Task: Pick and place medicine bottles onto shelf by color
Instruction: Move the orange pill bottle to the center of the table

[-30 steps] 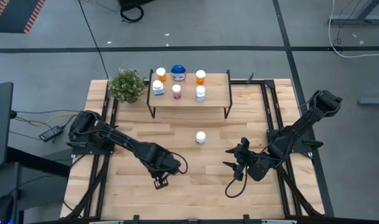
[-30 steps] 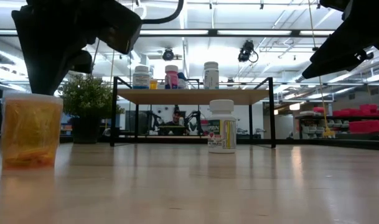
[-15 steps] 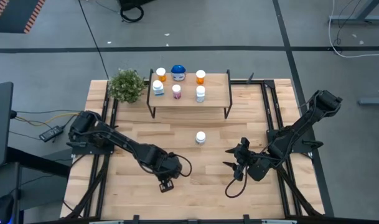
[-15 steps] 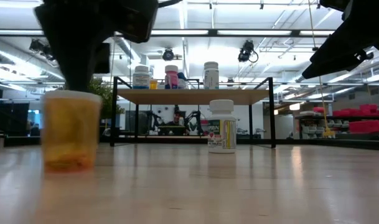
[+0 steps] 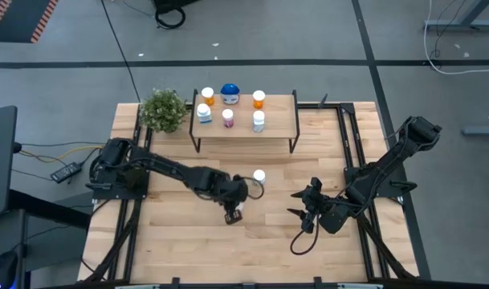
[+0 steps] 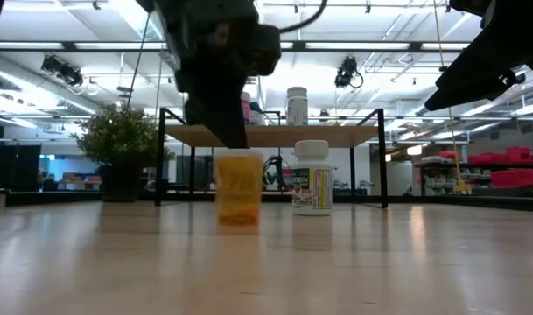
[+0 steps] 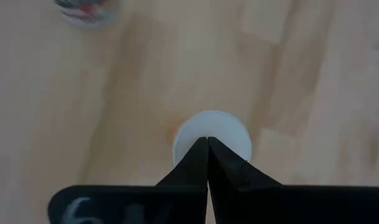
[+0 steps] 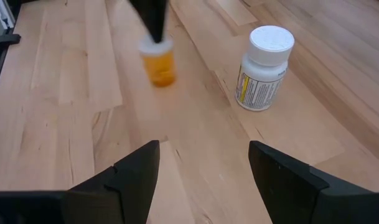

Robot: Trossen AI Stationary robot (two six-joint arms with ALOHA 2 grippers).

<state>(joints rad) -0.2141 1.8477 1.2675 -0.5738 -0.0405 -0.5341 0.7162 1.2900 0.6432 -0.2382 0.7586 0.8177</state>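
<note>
Light-wood tabletop (image 5: 172, 249) in an open lab with a grey floor. The shelf (image 5: 278, 120) stands at the far edge with a green potted plant (image 5: 162, 110) beside its left end.

Six bottles are already up on the shelf: orange bottle (image 5: 207, 96), blue-lidded jar (image 5: 230, 94) and second orange bottle (image 5: 258, 99) along the back; bluish-white bottle (image 5: 203, 113), pink bottle (image 5: 227, 118) and another white bottle (image 5: 258, 121) in front. The colour grouping looks loose from above.

Left gripper (image 5: 234, 210) is mid-table, shut and empty, moving an orange pill bottle (image 6: 238, 189) along by its white cap. In the left wrist view the fingers (image 7: 201, 168) meet over the cap, so the claw is pressed together on it. The body is upright and the label side free. In the low view the bottle base seems at or just above the wood; can't tell which.

A white-capped labelled bottle (image 8: 262, 67) stands free on the table, just beside the moving one on its shelf side, not touching.

Right gripper (image 8: 205, 168) waits low at the right side, fingers spread, holding nothing.

Judgement: the orange bottle is in transit across the table and the white one is left to do. Risk: clipping the white bottle on the way past.
</note>
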